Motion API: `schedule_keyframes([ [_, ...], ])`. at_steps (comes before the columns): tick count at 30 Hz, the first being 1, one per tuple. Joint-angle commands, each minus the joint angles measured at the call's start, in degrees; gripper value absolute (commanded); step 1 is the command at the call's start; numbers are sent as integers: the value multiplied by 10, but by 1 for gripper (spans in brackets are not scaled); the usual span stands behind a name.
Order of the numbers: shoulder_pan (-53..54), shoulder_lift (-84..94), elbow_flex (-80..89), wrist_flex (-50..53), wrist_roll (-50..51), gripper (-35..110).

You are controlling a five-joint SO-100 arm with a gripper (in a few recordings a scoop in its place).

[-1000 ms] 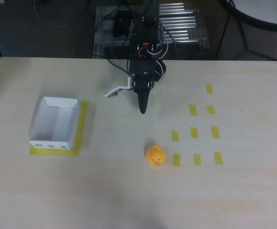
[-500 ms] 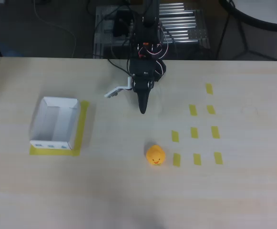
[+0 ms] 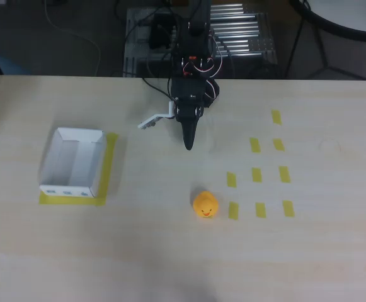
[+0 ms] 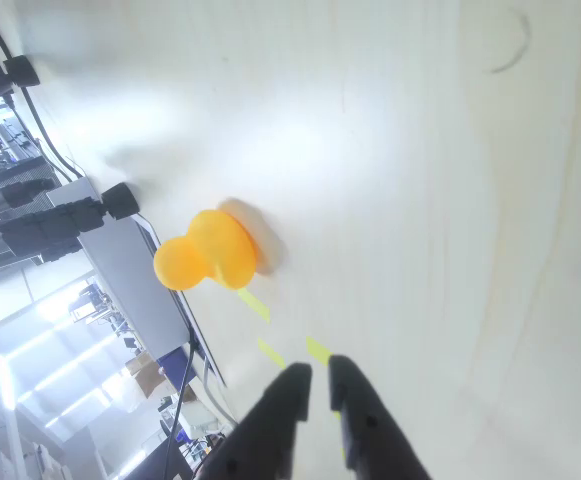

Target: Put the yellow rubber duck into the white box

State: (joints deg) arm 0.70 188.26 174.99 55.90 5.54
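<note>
Overhead view: my hand (image 3: 188, 143) hangs over the pale tabletop (image 3: 170, 251), pointing down-frame, fingers pressed together into one black taper with nothing between them. A small white tag (image 3: 151, 121) sticks out just left of my wrist.

The yellow rubber duck (image 3: 205, 205) sits below my fingertips and slightly right in that view, clearly apart from them. It is on bare tabletop, just left of the nearest of the yellow tape rectangles (image 3: 257, 175), which form a loose grid to its right.

The white box (image 3: 73, 162) is well off to the left, on a yellow tape patch (image 3: 109, 165) that shows along its right and bottom edges. It is shallow, open-topped, with thin walls and small blue-green marks on the near side. Nothing in it that I can see.

Wrist view adds the close look: my hand (image 4: 315, 380) at the bottom edge with two dark fingers side by side and only a thin slit between them, so closed or very nearly. The duck (image 4: 208, 250) sits up-frame and left of them, not touching, with tape strips between. It reads as a rounded orange-yellow body with a smaller round head. I cannot make out the beak here; the overhead view shows a small orange face mark on its lower side.
</note>
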Motion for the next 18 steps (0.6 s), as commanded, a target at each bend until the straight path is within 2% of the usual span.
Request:
schedule_keyframes([
  [1, -2, 28, 8, 11, 8, 0],
  [16, -2, 28, 8, 10, 8, 0],
  [18, 2, -6, 2, -20, 4, 0],
])
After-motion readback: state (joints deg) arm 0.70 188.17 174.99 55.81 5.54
